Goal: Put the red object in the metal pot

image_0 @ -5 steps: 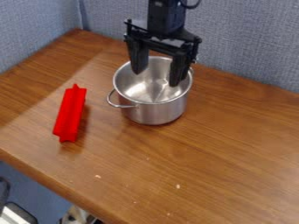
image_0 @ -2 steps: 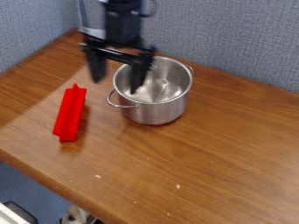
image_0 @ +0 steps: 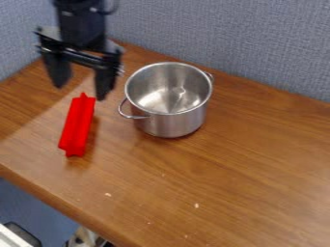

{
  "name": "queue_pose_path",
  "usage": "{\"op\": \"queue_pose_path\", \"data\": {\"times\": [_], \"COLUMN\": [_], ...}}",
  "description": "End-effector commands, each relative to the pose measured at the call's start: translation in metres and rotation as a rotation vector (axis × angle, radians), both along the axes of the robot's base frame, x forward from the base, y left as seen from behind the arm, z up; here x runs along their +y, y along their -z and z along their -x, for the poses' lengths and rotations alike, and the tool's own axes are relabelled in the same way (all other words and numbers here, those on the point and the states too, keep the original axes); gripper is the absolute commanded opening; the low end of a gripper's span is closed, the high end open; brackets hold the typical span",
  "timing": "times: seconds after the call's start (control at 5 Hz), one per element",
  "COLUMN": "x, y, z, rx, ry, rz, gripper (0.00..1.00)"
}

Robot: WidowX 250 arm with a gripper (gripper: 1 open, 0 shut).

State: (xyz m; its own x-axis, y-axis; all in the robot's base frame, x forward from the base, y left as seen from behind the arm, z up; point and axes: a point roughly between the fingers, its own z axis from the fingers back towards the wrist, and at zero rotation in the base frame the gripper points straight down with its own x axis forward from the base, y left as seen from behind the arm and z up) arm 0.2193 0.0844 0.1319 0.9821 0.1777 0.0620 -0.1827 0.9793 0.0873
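Note:
The red object [image_0: 79, 125] is a long ridged plastic block lying flat on the wooden table [image_0: 194, 183], left of centre. To its right stands the metal pot [image_0: 169, 98], shiny, upright and empty, with a loop handle facing left. My gripper [image_0: 81, 77] hangs pointing down above the far end of the red object, left of the pot. Its black fingers [image_0: 107, 82] are spread wide apart, open, with nothing between them.
A blue-grey fabric wall [image_0: 245, 39] runs behind the table. The table's front edge [image_0: 77, 217] falls away toward the lower left, with floor clutter below.
My gripper has swung left from over the pot to above the far end of the red object, staying open. The pot and the red object have not moved.

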Motion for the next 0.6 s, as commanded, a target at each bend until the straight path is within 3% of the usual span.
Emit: {"op": "queue_pose_path", "data": {"times": [0.0,0.2,0.4], "x": [0.015,0.02,0.024], "y": [-0.002,0.014,0.032], "z": [0.006,0.005,0.001], "rx": [-0.072,-0.107,-0.121], "ry": [-0.05,-0.051,-0.056], "rz": [-0.058,-0.08,-0.1], "gripper": [1.0,1.0,1.0]}}
